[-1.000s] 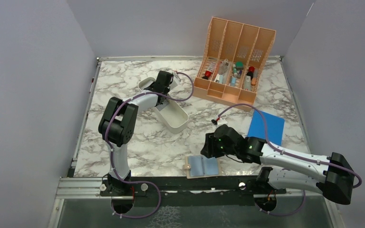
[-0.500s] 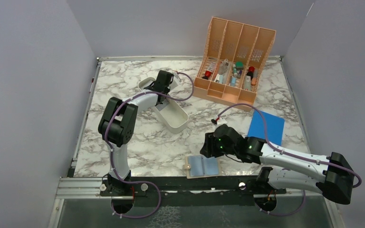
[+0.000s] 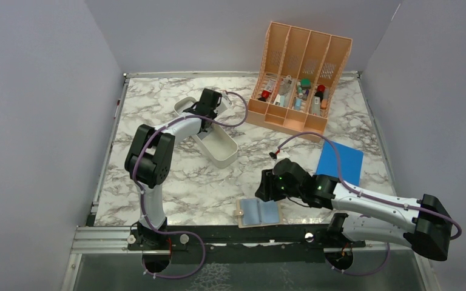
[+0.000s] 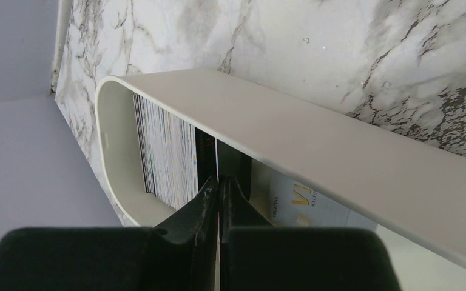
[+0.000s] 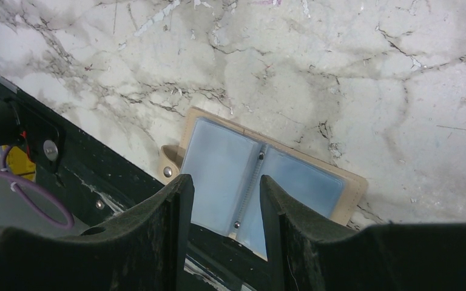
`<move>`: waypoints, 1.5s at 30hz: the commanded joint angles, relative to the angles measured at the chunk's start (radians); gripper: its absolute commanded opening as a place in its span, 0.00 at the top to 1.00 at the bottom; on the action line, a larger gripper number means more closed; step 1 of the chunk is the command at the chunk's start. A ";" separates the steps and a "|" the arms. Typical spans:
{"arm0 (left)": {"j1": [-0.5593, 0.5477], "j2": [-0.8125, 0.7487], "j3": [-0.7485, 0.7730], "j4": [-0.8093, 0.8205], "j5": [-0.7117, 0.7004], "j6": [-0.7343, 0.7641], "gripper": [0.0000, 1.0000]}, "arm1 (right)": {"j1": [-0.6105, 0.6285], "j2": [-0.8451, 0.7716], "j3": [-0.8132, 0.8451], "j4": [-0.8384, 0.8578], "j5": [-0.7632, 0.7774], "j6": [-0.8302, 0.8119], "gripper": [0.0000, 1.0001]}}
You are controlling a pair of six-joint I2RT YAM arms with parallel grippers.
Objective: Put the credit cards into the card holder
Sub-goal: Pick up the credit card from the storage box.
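The credit cards (image 4: 167, 151) stand on edge as a striped stack inside the long white tray (image 4: 315, 130), and a pale one with gold lettering (image 4: 297, 203) lies beside them. My left gripper (image 4: 218, 179) reaches into the tray (image 3: 218, 148), its jaws pressed together on the thin edge of one card next to the stack. The card holder (image 3: 260, 212) lies open at the table's near edge, blue-grey pockets (image 5: 218, 157) facing up and a snap tab at its left. Just above it hovers my right gripper (image 5: 221, 179), open and holding nothing.
A peach slotted organizer (image 3: 297, 79) with small items stands at the back right. A flat bright-blue rectangle (image 3: 340, 160) lies behind the right arm. The black mounting rail (image 3: 230, 233) runs along the near edge, right under the card holder.
The left jaws have closed on a card inside the tray, and the tray has shifted slightly to the left. The right arm has not moved.
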 commanded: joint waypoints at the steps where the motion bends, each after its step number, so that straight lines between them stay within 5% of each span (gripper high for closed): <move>1: 0.001 -0.063 0.061 -0.059 0.023 -0.029 0.99 | 0.003 0.003 0.000 0.026 -0.013 -0.005 0.50; 19: -0.005 -0.220 0.152 -0.226 0.136 -0.330 1.00 | 0.004 -0.031 0.016 -0.013 -0.022 0.034 0.50; 29: -0.001 -0.481 0.075 -0.234 0.481 -0.666 1.00 | 0.004 -0.069 -0.016 -0.067 -0.033 0.118 0.50; 36: -0.005 -0.709 -0.193 -0.096 0.713 -1.059 1.00 | 0.004 -0.079 -0.021 -0.133 -0.019 0.188 0.51; 45: -0.109 -1.043 -0.659 0.106 0.756 -1.445 1.00 | 0.004 -0.049 -0.031 -0.159 -0.042 0.182 0.53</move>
